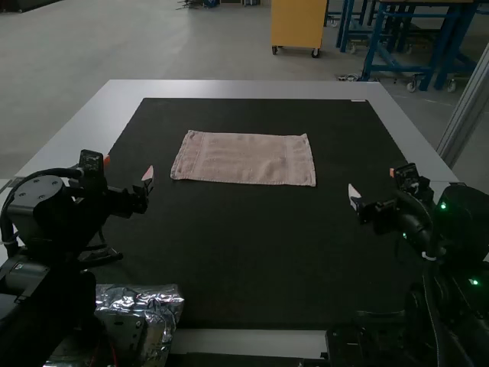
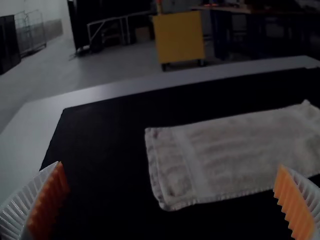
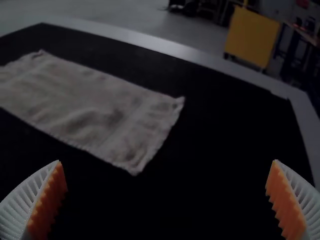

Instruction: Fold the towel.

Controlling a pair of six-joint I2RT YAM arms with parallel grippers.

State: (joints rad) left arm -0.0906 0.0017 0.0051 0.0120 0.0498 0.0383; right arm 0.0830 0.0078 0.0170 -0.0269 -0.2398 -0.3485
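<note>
and here's the towel [image 1: 243, 158], lying flat on the dark mat [image 1: 244, 252] that covers the counter [image 1: 244, 89], long edges running side to side, a few soft ripples across the cloth! over on the left, the left tool [image 1: 128, 168] is released, its orange pads [image 2: 50, 202] wide apart with nothing between them. and on the right, the right tool [image 1: 372, 181] matches it, spread wide and empty, apart from the cloth! the towel sits forward of both, between them from side to side, with a crinkled silvery sheet [image 1: 164, 306] near the left arm's base.
</note>
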